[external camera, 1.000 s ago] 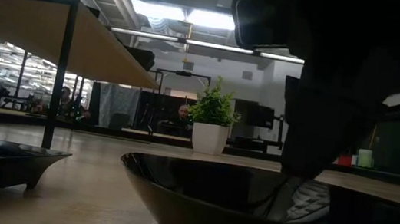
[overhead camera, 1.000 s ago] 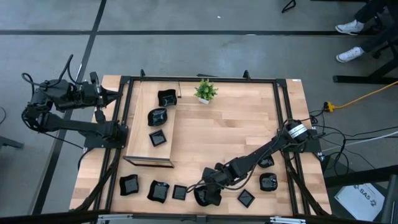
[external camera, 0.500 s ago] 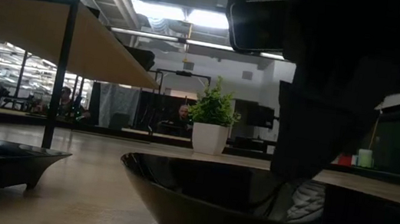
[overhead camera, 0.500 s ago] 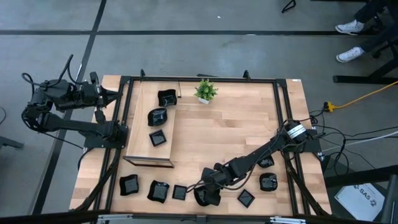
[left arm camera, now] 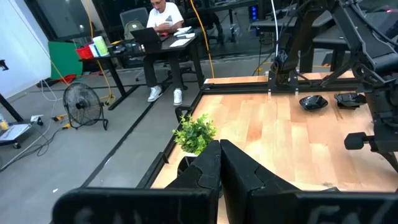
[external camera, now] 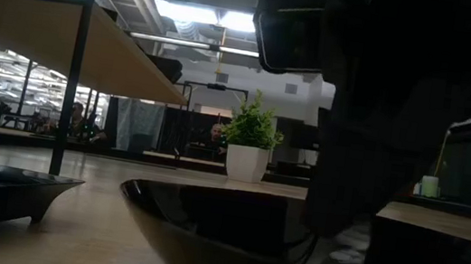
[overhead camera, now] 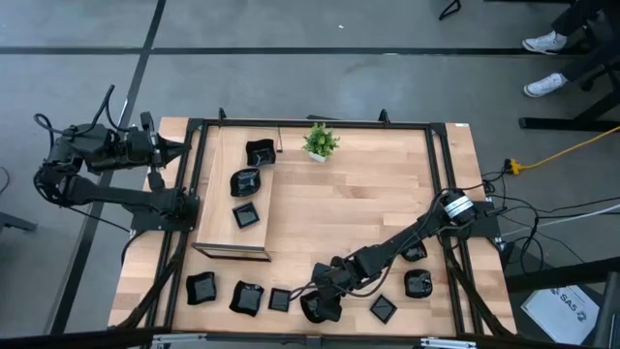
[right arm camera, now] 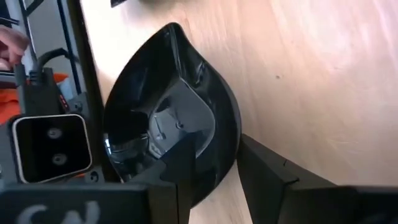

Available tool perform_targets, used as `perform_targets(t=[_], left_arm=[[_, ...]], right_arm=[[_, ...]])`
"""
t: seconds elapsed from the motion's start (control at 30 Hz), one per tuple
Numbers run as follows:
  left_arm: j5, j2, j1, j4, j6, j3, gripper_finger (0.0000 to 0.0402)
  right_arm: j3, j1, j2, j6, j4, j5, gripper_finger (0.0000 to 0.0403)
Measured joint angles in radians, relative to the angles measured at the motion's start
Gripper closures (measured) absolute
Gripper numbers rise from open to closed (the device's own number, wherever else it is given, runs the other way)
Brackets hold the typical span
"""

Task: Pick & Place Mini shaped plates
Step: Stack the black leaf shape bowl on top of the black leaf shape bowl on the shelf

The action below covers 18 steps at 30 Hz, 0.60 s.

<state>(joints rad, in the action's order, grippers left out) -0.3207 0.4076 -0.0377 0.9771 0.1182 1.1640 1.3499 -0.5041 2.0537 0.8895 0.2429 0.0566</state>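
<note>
R tool sits low at bottom centre of the high view, fingers either side of the rim of a rounded black plate – one finger inside the bowl, the other outside on the wood, but it's not clamped on that plate yet. In the low view the same plate fills the lower frame w/ the arm's dark bulk above it. Plate rests at the front edge of the desk.

L tool waits at upper left of the high view, off the desk's left edge, fingers pressed together, holding nothing.

Other mini plates: three on the raised wooden shelf at left-centre, running top to bottom –. Three more in a row along bottom left. At bottom right: a square one, a rounded one, and one partly hidden under the R arm.

Small green potted plant stands at top centre of the desk, well apart from both tools
</note>
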Motion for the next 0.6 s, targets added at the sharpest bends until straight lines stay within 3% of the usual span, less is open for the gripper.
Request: perform_targets(t=[0.17,0.4,0.6], left_arm=[[0.0,0.0,0.0,0.0,0.0,0.0,0.0398],[0.0,0.0,0.0,0.0,0.0,0.0,0.0398],[0.0,0.0,0.0,0.0,0.0,0.0,0.0398]], right_arm=[[0.0,0.0,0.0,-0.003,0.0,-0.001,0.0309],[0.0,0.007,0.0,-0.018,-0.002,0.001,0.0392],[0.0,0.027,-0.009,-0.048,0.002,0.002,0.0395]])
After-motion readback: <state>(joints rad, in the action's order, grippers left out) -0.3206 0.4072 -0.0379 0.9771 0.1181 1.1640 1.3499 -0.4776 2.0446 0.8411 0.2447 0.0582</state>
